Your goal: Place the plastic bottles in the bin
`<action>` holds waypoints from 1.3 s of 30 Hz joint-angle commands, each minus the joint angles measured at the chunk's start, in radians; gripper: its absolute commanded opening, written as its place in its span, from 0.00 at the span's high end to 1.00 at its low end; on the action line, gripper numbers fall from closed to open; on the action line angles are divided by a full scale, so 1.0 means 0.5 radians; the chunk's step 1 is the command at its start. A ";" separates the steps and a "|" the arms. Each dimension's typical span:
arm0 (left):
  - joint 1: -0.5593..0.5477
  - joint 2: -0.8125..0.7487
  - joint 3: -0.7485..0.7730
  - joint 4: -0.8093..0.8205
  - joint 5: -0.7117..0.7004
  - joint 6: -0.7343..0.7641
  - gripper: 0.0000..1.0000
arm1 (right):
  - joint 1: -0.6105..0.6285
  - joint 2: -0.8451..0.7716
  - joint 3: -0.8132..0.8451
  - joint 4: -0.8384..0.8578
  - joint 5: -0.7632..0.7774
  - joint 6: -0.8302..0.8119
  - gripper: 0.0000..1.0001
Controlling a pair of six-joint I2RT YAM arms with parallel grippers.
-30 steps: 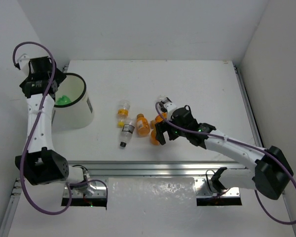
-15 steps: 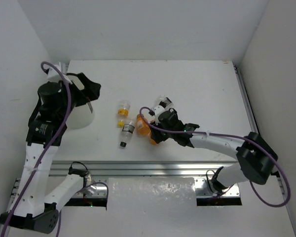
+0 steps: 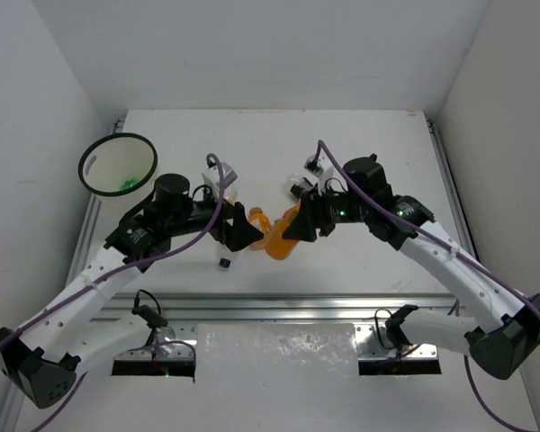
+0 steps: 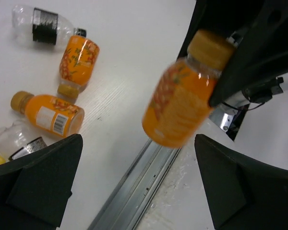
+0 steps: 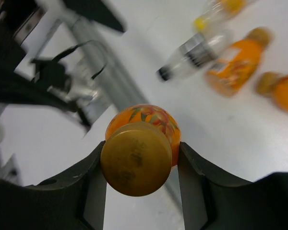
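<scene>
My right gripper (image 5: 139, 165) is shut on an orange plastic bottle (image 5: 143, 125) just below its cap and holds it tilted above the table's middle (image 3: 279, 241). My left gripper (image 4: 139, 187) is open and empty, and the held bottle (image 4: 182, 98) hangs just ahead of its fingers (image 4: 43, 184). Two more orange bottles (image 4: 77, 62) (image 4: 48, 114) and a clear bottle with a black label (image 4: 43, 28) lie on the table. The white bin (image 3: 117, 135) stands at the far left with something green (image 3: 121, 184) inside.
A metal rail (image 3: 297, 306) runs along the table's near edge. White walls close in the left, back and right sides. Another clear bottle (image 4: 12, 143) lies by my left finger. Both arms meet over the table's centre (image 3: 270, 229).
My left arm swung from the bin to the table's middle. My right gripper shut on an orange bottle, lifted it and turned it toward the left gripper.
</scene>
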 commanded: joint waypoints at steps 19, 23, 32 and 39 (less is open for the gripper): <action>-0.144 0.236 -0.050 0.553 1.204 -0.193 0.12 | 0.019 -0.046 0.049 0.413 -0.655 0.216 0.79; -0.150 0.301 0.044 0.476 1.125 -0.165 0.75 | 0.019 -0.040 0.076 0.590 -0.621 0.290 0.77; -0.150 0.228 0.299 0.390 0.207 -0.205 1.00 | 0.016 -0.076 0.006 0.730 -0.527 0.339 0.02; 0.000 0.227 0.689 -0.327 -1.627 -0.573 1.00 | -0.251 -0.251 0.131 -0.018 0.583 0.265 0.01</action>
